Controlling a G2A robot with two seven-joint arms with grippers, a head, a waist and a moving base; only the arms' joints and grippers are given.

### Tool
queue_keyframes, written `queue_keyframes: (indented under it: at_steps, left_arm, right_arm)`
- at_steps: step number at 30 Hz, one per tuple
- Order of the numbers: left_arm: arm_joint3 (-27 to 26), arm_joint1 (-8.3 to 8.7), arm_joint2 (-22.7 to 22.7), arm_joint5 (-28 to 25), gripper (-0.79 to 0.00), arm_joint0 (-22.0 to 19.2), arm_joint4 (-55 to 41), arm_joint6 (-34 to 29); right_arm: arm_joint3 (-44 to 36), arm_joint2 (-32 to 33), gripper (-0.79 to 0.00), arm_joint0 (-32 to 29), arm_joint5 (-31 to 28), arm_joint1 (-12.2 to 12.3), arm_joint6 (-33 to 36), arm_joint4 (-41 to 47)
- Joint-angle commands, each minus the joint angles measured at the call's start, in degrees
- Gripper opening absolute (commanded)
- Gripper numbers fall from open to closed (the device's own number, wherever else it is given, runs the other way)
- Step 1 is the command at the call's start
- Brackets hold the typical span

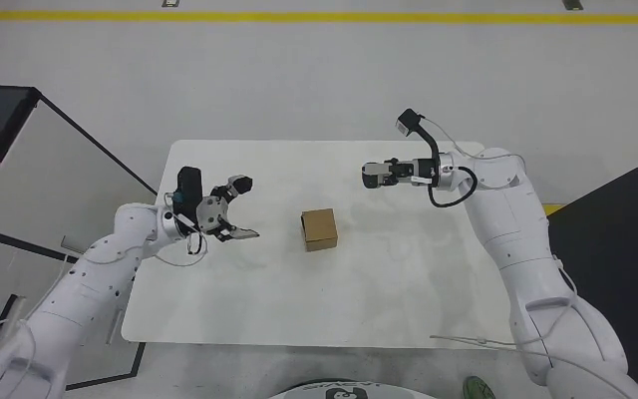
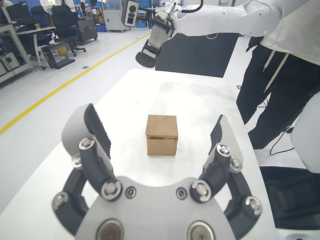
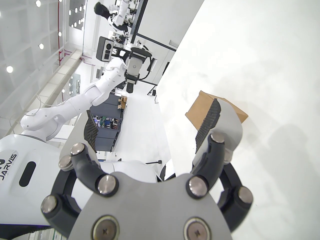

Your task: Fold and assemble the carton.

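Top view: a small brown carton (image 1: 320, 228) stands upright near the middle of the white table (image 1: 399, 299), between the robot's two arms and touched by neither. Its top flaps lie down flat, so it reads as a closed cube. The left gripper (image 1: 245, 209) hangs over the table's left part, well apart from the box, its jaws spread wide and pointing toward it. The right gripper (image 1: 369, 176) hangs over the far right part of the table, also clear of the carton and turned toward the table's middle.

From the left wrist, the carton (image 2: 162, 135) sits on the bare tabletop ahead of the left gripper (image 2: 155, 112), framed by its two wide-set fingers (image 2: 96, 126). A thin gap shows under the front edge of the lid flap. Beyond it, the right gripper (image 2: 146, 59) hangs above the table's far end.

From the right wrist, the right gripper (image 3: 151, 123) has its jaws wide apart and empty; one finger (image 3: 212, 118) partly covers the carton (image 3: 200, 108) on the table behind it. The left gripper (image 3: 130, 87) shows farther off, off the table's edge. A yellow line (image 1: 319, 16) runs across the floor behind the table.
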Motion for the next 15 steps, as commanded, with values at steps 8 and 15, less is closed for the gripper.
queue_keyframes:
  at_steps: [8, 15]
  left_arm:
    - [-5.5, 5.42, -3.5, 0.0, 0.000, 4.4, -4.6, 0.0]
    - [-5.5, 5.42, -3.5, 0.0, 0.000, 4.4, -4.6, 0.0]
  right_arm:
    - [0.0, 0.0, 0.000, 0.0, 0.0, 0.0, 0.0, 0.0]
    - [0.0, 0.0, 0.000, 0.0, 0.0, 0.0, 0.0, 0.0]
